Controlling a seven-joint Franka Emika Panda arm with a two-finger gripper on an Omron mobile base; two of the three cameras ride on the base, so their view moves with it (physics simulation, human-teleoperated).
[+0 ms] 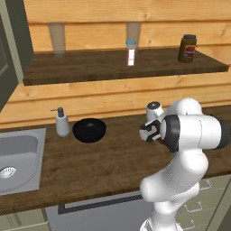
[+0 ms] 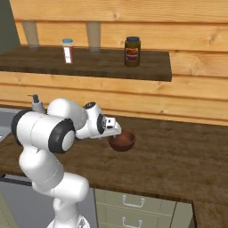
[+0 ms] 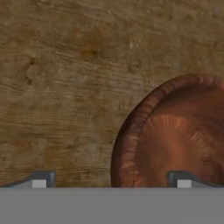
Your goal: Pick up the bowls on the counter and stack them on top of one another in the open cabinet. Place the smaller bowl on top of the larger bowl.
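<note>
Below, each part is listed as seen.
Gripper [image 3: 111, 179]: held above the counter [image 1: 113, 162]; the two tips are seen set wide apart, with nothing clamped between them.
Brown bowl [image 2: 122, 140]: a reddish-brown ribbed bowl is seen on the counter just beyond the hand; in the hand view its rim [image 3: 131, 131] is seen between the two tips, the right tip over the bowl's inside, while the left tip is shown over bare wood.
Black bowl [image 1: 89, 130]: a glossy black bowl is placed on the counter, just beside the soap dispenser [image 1: 62, 122] and well apart from the hand.
Sink [image 1: 18, 158]: a grey steel basin is inset at the counter's left end.
Wall shelf [image 1: 122, 67]: a white bottle [image 1: 131, 53] and a dark jar [image 1: 187, 48] are carried on it.
</note>
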